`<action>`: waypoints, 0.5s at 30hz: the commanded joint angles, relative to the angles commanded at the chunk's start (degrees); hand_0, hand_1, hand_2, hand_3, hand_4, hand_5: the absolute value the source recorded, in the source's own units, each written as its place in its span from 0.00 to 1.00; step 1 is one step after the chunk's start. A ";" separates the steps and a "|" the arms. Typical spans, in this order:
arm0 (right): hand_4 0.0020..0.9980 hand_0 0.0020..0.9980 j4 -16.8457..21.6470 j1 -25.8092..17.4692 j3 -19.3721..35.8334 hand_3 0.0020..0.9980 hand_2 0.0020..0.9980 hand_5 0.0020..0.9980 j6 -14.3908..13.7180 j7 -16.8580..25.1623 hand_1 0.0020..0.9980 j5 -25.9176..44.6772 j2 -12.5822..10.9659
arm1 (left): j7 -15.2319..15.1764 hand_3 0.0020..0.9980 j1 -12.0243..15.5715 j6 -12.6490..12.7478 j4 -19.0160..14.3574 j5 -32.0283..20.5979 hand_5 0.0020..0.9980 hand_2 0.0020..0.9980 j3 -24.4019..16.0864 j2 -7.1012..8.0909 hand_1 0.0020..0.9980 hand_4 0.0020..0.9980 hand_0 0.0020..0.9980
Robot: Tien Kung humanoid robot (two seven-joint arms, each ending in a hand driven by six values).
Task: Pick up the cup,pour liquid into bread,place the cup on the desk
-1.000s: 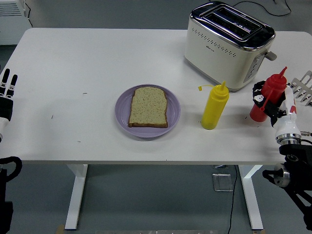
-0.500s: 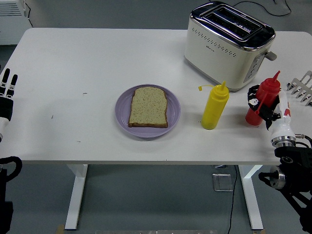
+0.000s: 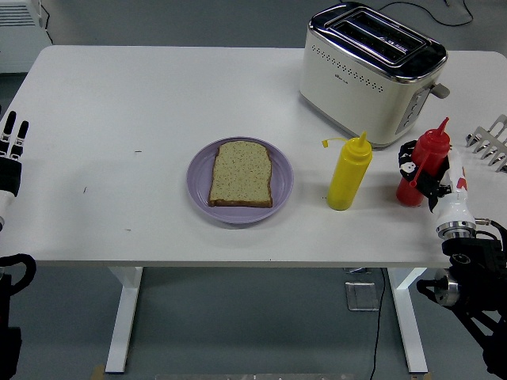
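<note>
Gripping the red squeeze bottle (image 3: 420, 170) at the right of the frame, the robot's right hand (image 3: 428, 176) has its dark fingers wrapped around the bottle's body, just right of the yellow squeeze bottle (image 3: 348, 172) and in front of the white toaster (image 3: 371, 73). No cup is on the table; the red bottle appears to serve as the pouring vessel. It stands nearly upright, base close to or on the tabletop, nozzle leaning slightly right. Soft plastic like this is likely light and yielding, so a firm hold around the mid-body looks safest; too hard a squeeze could force sauce out early. The right forearm rises from the lower right corner, wrist angled inward. The slice of bread (image 3: 241, 174) lies on a purple plate (image 3: 281, 194) at centre frame, well apart from the bottle. The left hand (image 3: 11, 150) rests at the left edge, fingers extended, holding nothing.
</note>
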 joint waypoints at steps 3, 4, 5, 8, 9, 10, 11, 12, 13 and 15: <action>0.49 0.29 -0.10 0.03 0.06 0.38 0.34 0.00 -0.05 0.19 0.27 0.16 0.05 | -0.01 0.70 0.02 0.00 0.00 0.01 1.00 0.74 -0.02 0.01 0.74 0.51 0.78; 0.49 0.29 -0.12 0.02 0.06 0.38 0.34 0.00 0.00 0.22 0.27 0.17 0.06 | 0.00 0.70 0.03 0.00 0.00 0.01 1.00 0.74 -0.03 0.01 0.74 0.51 0.78; 0.49 0.29 -0.14 0.02 0.06 0.38 0.34 0.00 0.03 0.24 0.27 0.18 0.06 | 0.00 0.70 0.04 0.00 0.00 0.01 1.00 0.74 -0.04 0.01 0.74 0.51 0.78; 0.49 0.29 -0.25 -0.03 -0.02 0.39 0.34 0.00 0.09 0.23 0.27 0.07 0.10 | 0.00 0.70 0.06 0.01 0.01 0.00 1.00 0.74 0.00 -0.02 0.74 0.51 0.78; 0.49 0.29 -0.28 -0.06 -0.08 0.39 0.34 0.00 0.04 0.28 0.27 0.11 0.10 | -0.01 0.70 0.08 0.01 0.01 0.00 1.00 0.74 0.00 -0.03 0.74 0.51 0.78; 0.49 0.29 -0.30 -0.07 -0.11 0.39 0.34 0.00 0.02 0.31 0.27 0.13 0.10 | -0.01 0.70 0.09 0.01 0.01 0.00 1.00 0.74 0.00 -0.04 0.74 0.51 0.78; 0.49 0.29 -0.35 -0.11 -0.12 0.39 0.34 0.00 -0.02 0.35 0.27 0.20 0.10 | 0.00 0.70 0.07 0.01 0.01 0.00 1.00 0.74 0.03 -0.02 0.74 0.51 0.78; 0.49 0.29 -0.37 -0.12 -0.12 0.39 0.34 0.00 -0.02 0.36 0.27 0.22 0.10 | 0.00 0.70 0.07 0.01 0.01 0.00 1.00 0.74 0.04 -0.01 0.74 0.51 0.78; 0.49 0.29 -0.41 -0.14 -0.18 0.39 0.34 0.00 -0.10 0.39 0.27 0.26 0.08 | -0.01 0.70 0.06 0.01 0.00 0.01 1.00 0.74 0.03 -0.01 0.74 0.51 0.78; 0.49 0.30 -0.44 -0.19 -0.19 0.39 0.35 0.00 -0.17 0.46 0.28 0.28 0.05 | -0.01 0.70 0.06 0.01 0.00 0.01 1.00 0.74 0.06 -0.01 0.74 0.51 0.79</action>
